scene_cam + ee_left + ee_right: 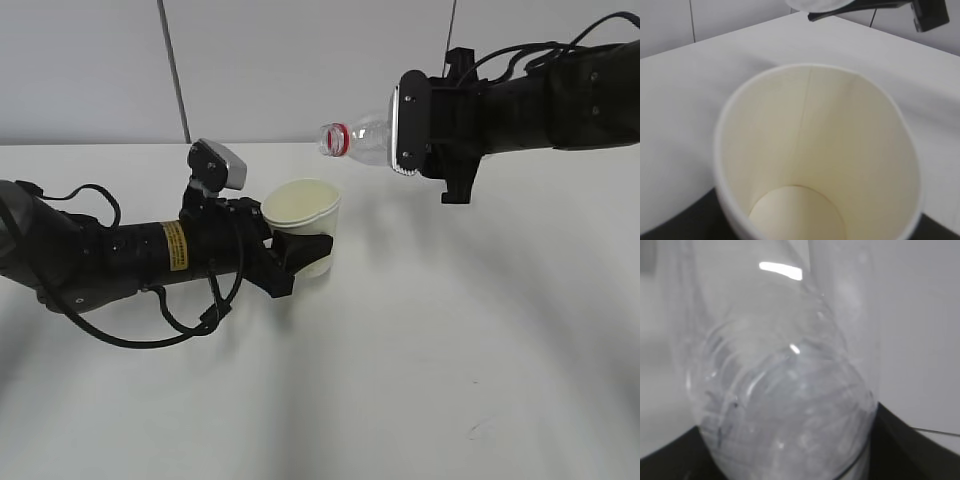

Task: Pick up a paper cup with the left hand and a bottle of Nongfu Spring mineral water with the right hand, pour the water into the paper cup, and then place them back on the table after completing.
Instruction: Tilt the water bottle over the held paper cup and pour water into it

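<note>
The left hand's gripper [300, 252] is shut on a cream paper cup [302, 212] and holds it upright, low over the white table [450, 380]. The left wrist view looks down into the cup [815, 150], with dark fingers [670, 222] at its sides. The right hand's gripper [415, 125] is shut on a clear bottle [362, 138] with a red neck ring. The bottle lies roughly level, its open mouth pointing left, just above and to the right of the cup's rim. In the right wrist view the bottle [785, 405] fills the frame. I cannot make out any water.
A pale wall [300, 60] with a vertical seam rises behind the table. Black cables [190, 320] loop from the left arm onto the tabletop. Part of the right gripper shows at the top of the left wrist view.
</note>
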Controlling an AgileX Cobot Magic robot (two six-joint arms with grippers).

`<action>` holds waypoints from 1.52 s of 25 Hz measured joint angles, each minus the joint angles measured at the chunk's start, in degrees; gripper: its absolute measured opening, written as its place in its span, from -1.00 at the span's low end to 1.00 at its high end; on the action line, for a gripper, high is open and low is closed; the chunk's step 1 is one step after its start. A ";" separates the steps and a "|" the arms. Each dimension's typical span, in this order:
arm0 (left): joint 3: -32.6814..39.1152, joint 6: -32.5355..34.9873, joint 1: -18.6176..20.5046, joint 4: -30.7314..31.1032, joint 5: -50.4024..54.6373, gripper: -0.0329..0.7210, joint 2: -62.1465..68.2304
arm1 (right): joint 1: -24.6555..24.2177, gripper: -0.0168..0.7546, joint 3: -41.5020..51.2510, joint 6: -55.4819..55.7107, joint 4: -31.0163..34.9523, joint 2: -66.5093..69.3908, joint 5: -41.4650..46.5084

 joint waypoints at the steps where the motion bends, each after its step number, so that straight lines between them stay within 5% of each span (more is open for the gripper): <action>1: 0.00 0.00 0.00 0.00 0.00 0.15 0.00 | 0.33 0.21 0.00 0.00 -0.40 0.00 0.00; 38: 0.00 0.00 -0.10 -0.05 0.00 0.15 0.00 | 3.00 0.21 -0.22 0.00 -6.29 0.00 5.69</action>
